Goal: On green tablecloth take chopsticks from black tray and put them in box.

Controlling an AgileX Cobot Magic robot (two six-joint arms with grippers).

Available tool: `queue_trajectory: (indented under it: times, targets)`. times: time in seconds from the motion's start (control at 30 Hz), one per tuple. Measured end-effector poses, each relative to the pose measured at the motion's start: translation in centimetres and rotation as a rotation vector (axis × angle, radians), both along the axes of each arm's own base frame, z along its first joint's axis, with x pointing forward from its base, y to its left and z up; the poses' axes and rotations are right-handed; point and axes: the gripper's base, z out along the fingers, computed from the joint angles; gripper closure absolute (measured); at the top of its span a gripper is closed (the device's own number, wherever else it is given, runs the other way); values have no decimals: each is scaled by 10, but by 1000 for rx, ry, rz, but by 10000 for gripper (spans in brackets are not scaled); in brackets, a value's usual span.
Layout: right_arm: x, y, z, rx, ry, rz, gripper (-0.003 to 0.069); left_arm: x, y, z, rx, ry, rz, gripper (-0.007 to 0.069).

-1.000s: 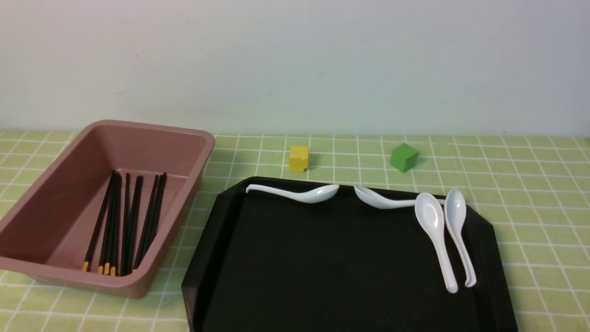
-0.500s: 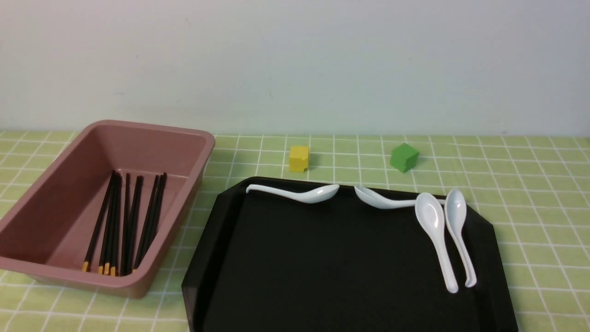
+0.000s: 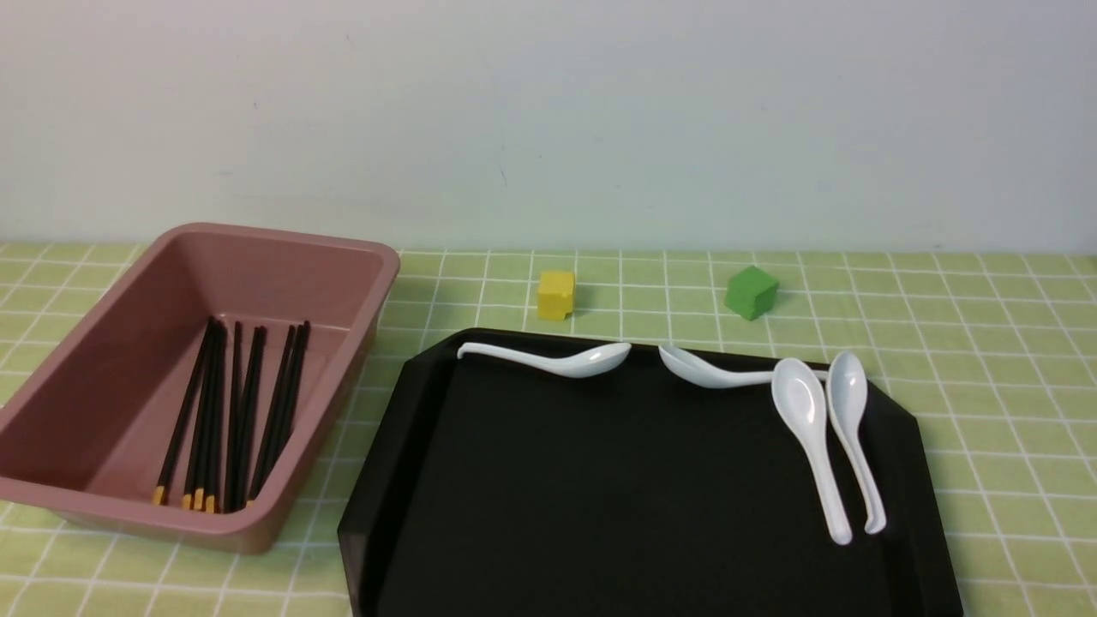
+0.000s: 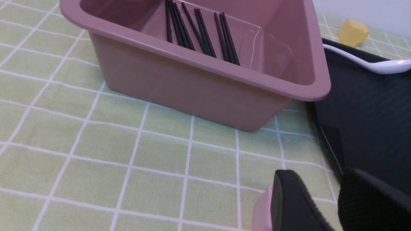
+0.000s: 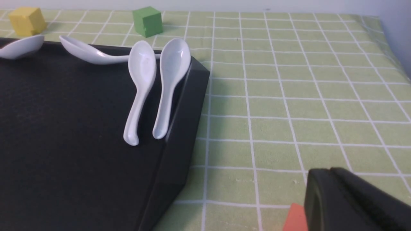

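Pincers: left pincer (image 4: 324, 199) slightly parted, holding nothing; right pincer (image 5: 346, 199) state unclear.

The left gripper (image 4: 324, 205) has 2 matte black, rounded fingers with a pink part beside them; the right gripper (image 5: 350, 202) shows black fingers and an orange-red part.

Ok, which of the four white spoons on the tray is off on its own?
The leftmost spoon, lying sideways along the black tray's far rim near the yellow cube; the other three cluster at the right.
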Motion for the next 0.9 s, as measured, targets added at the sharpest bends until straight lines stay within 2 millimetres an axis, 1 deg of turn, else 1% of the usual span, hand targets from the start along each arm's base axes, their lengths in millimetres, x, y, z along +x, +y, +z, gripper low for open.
queue_trajectory:
  times: [0.9]
  targets:
    - [0,0,0,2,2,0,592,0,0,0,0,0,0,385]
